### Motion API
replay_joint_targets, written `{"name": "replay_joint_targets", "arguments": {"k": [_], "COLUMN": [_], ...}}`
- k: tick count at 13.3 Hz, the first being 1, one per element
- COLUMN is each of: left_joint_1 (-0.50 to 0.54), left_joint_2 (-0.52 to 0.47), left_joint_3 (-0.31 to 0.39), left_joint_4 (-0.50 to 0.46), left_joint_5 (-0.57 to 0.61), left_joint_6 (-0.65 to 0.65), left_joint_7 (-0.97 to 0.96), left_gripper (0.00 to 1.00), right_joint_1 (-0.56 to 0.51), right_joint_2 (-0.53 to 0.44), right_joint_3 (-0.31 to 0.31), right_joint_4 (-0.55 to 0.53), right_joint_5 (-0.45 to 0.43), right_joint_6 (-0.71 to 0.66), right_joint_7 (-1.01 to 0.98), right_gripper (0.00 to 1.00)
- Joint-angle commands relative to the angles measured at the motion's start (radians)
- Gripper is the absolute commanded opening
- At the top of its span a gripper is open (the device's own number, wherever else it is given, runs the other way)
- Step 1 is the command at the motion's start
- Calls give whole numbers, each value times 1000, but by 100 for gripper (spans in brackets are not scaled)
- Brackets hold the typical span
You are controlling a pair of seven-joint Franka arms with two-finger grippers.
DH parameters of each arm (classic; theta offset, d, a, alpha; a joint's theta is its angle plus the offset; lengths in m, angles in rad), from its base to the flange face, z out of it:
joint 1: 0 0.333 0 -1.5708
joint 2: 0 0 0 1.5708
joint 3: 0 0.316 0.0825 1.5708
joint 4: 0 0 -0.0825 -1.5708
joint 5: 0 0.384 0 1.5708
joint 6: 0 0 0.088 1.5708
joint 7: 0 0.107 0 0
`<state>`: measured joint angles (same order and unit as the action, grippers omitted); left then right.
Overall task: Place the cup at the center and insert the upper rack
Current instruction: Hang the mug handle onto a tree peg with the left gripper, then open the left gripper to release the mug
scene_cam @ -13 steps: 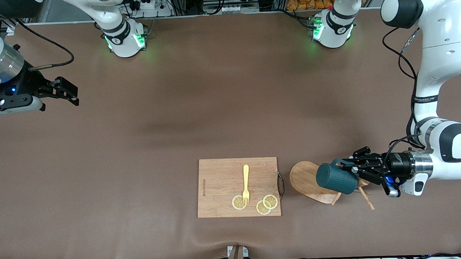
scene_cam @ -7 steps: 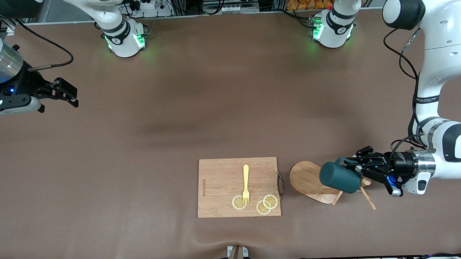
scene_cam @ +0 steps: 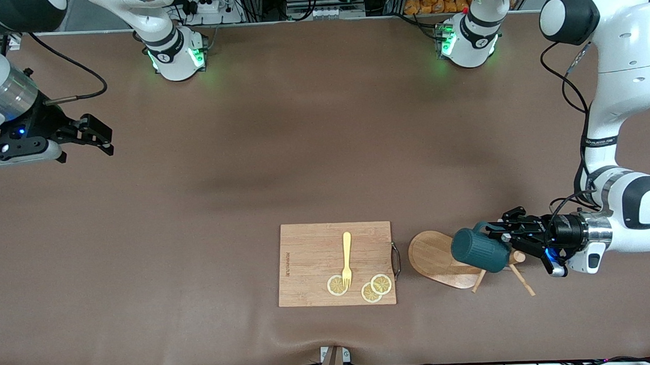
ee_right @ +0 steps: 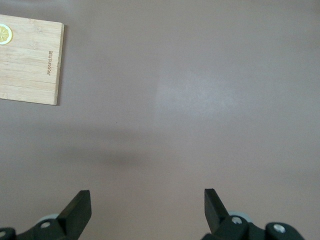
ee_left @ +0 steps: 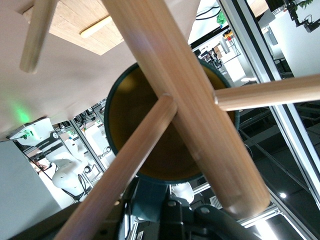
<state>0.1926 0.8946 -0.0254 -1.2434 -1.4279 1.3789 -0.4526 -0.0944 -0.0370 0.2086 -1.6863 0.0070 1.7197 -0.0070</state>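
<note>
Left gripper (scene_cam: 504, 240) high over the table toward the left arm's end, fingers pinched on the handle of the cup (scene_cam: 480, 251); the cup is tipped on its side, carried above the upper rack (scene_cam: 441, 258), which stands upright on the table just beside the cutting board (scene_cam: 311, 253), at about 3 o'clock from it, pegs (scene_cam: 521, 279) pointing toward 4 o'clock. In the left wrist view the post (ee_left: 190, 110) and pegs cross the cup's tan mouth (ee_left: 150, 125). Right gripper (scene_cam: 97, 135) waits over bare table at the right arm's end, fingers (ee_right: 79, 210) spread wide, holding nothing; fork (scene_cam: 347, 260) and lemon slices (scene_cam: 381, 283) rest on the board.
</note>
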Motion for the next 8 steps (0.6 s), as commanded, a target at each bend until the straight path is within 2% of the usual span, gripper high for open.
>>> {"name": "replay_joint_targets", "arguments": {"k": [1, 2, 3, 5, 8], "left_joint_1": [2, 1, -2, -2, 11], "left_joint_2": [12, 12, 9, -3, -61], "left_joint_3": [-8, -8, -8, -11, -37], "left_joint_4": [9, 9, 9, 12, 16], "left_joint_5": [-28, -28, -28, -28, -26], "left_joint_6": [-17, -15, -15, -15, -17], "left_joint_7": [15, 8, 5, -20, -179], "left_gripper": [42, 74, 100, 100, 100], "right_joint_1": [13, 15, 15, 13, 9], "right_joint_2": [-7, -9, -11, -9, -12], "right_joint_3": [-6, -6, -6, -8, -11], "right_joint_4": [-6, -6, -6, -6, -6], "right_joint_5": [16, 21, 28, 47, 48], "right_joint_6": [-2, -9, -11, -11, -8], "right_joint_7": [15, 15, 15, 15, 15], "right_gripper": [100, 100, 100, 100, 100]}}
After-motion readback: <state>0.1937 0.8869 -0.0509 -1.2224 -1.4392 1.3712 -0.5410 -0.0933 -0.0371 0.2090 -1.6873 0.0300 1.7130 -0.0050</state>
